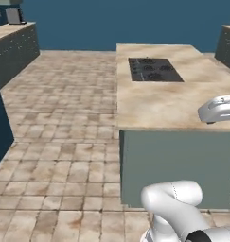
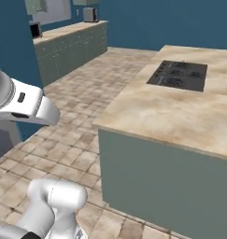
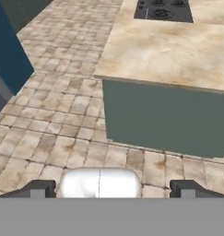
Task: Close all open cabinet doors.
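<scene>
A pale grey-green panel (image 2: 35,5) hangs above the far counter at the top left of the right base view. It looks like a cabinet door, but it is too small and cut off to tell whether it stands open. Grey-green cabinet fronts (image 2: 73,46) run under that counter, and they also appear at the far left in the left base view (image 1: 14,54). My gripper (image 3: 112,190) is open. Its dark fingertips (image 3: 37,189) stand wide apart with nothing between them. It looks down over the tiled floor toward the island's flat grey-green side (image 3: 168,120).
A kitchen island (image 1: 163,106) with a tan stone top and a black cooktop (image 1: 154,69) stands ahead on the right. A dark blue block (image 1: 0,127) juts in at the left. A silver coffee machine sits on the far counter. Open tiled floor (image 1: 64,118) lies between.
</scene>
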### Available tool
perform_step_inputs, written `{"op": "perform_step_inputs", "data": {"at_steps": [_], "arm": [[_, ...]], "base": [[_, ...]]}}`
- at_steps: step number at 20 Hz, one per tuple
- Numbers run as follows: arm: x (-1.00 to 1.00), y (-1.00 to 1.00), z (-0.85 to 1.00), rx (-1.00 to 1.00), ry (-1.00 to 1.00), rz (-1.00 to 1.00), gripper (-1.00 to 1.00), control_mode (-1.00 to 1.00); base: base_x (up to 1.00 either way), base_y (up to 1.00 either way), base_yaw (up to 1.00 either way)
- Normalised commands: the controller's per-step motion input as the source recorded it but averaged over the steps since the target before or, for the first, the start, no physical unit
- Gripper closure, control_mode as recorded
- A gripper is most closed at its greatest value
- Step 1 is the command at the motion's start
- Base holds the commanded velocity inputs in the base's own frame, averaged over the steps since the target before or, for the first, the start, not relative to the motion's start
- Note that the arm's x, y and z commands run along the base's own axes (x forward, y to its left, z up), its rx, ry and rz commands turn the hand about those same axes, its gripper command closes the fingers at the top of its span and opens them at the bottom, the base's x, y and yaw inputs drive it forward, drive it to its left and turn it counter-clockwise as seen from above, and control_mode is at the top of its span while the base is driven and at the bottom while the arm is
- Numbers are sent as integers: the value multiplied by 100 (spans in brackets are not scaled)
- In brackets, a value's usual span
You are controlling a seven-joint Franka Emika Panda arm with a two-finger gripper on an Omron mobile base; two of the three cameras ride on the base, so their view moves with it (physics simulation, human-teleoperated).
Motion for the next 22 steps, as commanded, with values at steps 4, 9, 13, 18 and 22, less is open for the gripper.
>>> {"op": "perform_step_inputs", "data": {"at_steps": [4,9,13,18,22], "arm": [[0,0,0,0,0,0,-100,100],[0,0,0,0,0,0,-100,100],[0,0,0,0,0,0,-100,100],[0,0,0,0,0,0,-100,100],[0,0,0,0,0,0,-100,100]], "base": [[22,100,-27],[21,100,-27],[20,100,-29],[43,100,-26],[90,96,-7]]}}
